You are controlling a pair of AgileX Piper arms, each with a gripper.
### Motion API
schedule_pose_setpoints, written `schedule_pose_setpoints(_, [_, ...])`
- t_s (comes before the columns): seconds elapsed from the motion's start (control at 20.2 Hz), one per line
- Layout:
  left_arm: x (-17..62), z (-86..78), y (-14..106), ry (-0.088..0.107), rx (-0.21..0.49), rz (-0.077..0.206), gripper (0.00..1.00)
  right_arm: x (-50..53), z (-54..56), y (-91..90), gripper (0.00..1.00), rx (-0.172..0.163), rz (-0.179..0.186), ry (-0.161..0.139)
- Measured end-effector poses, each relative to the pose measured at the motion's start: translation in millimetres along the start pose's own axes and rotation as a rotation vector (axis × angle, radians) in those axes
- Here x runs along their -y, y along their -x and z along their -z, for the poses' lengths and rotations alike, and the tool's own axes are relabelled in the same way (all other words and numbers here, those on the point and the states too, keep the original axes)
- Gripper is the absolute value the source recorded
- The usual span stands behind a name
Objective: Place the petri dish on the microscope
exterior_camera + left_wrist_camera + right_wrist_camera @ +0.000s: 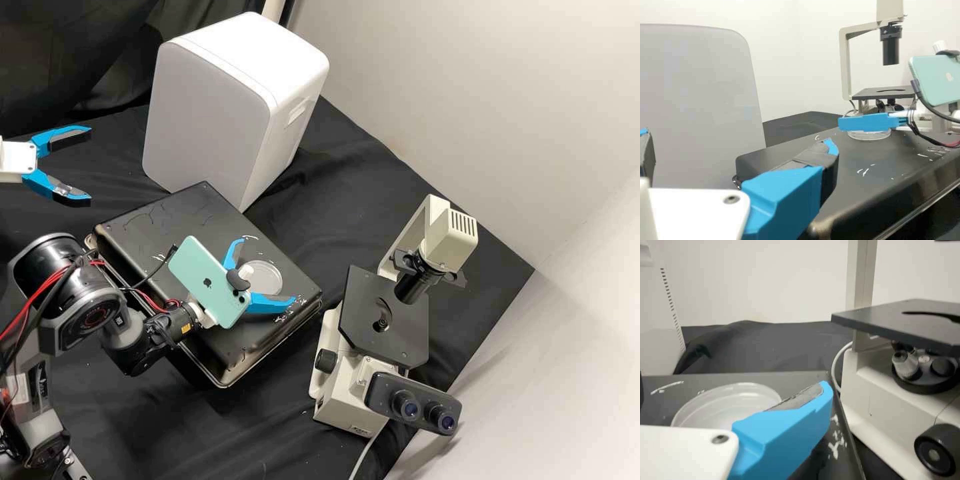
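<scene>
Now: petri dish flat on the tray, between spread fingers

Over the black tray hangs the right gripper, fingers apart, the petri dish lying between them. Just beside the tray stands the microscope. Well apart, near the white box, the left gripper gapes open.

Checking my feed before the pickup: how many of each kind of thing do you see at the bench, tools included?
Petri dish: 1
Microscope: 1
Black platform: 1
White box: 1
Tools: 2 (left tool, right tool)
Total: 6
</scene>
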Motion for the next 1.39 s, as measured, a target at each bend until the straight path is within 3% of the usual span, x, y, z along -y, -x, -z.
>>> schedule_pose_setpoints(0.3, [0.0, 0.0, 0.0, 0.0, 0.0, 0.0, 1.0, 8.0, -4.7, 11.9, 1.0, 0.027, 0.038, 0.012])
schedule_pose_setpoints(0.4, [0.0, 0.0, 0.0, 0.0, 0.0, 0.0, 1.0, 8.6, -4.9, 14.0, 1.0, 0.028, 0.038, 0.028])
schedule_pose_setpoints(0.64, [0.2, -1.4, 0.2, 0.0, 0.009, 0.001, 1.0, 9.6, -6.8, 13.6, 1.0, 0.038, 0.041, 0.027])
schedule_pose_setpoints(1.24, [0.6, -2.5, 0.2, 0.0, 0.016, 0.004, 1.0, 7.3, -14.7, -6.2, 1.0, 0.058, 0.003, 0.032])
schedule_pose_setpoints(1.29, [0.6, -2.5, 0.2, 0.0, 0.016, 0.004, 1.0, 7.3, -14.7, -6.2, 0.0, 0.058, 0.003, 0.032])
schedule_pose_setpoints(1.39, [0.6, -2.5, 0.2, 0.0, 0.016, 0.004, 1.0, 7.3, -14.7, -6.2, 0.0, 0.058, 0.003, 0.032])
